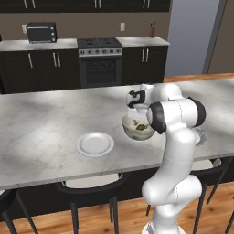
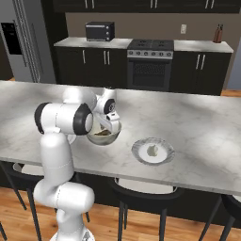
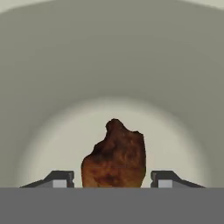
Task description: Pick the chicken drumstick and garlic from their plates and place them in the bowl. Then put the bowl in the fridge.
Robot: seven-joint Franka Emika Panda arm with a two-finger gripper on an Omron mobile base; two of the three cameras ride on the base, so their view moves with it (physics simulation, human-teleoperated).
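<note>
Chicken sat deep inside the bowl. In the hand view the brown chicken drumstick stood between the two dark tips of the claw. A small gap showed on each side of the meat, so the tips were apart and did not seem to press on it. The claw looked partly open with nothing held.

The bowl stood on the long grey marble surface, around the middle of its depth. The white arm bent over it, and the hand pointed down into it from above. In the right base view the bowl sat partly behind the arm's dark elbow, with the claw down inside it.

One plate lay on the surface just beside the bowl, on the robot's left. It was flat and white. Another plate lay on the robot's right side of the bowl, near it but not touching. A small pale lump, the garlic, rested in the middle of that plate.

Far behind, the black oven stood in a row of dark cupboards, and a toaster oven sat on the back counter. The grey fridge stood at the far left of the right base view, well apart from the bowl, with its doors closed. Dark stools stood under the front edge of the surface.
</note>
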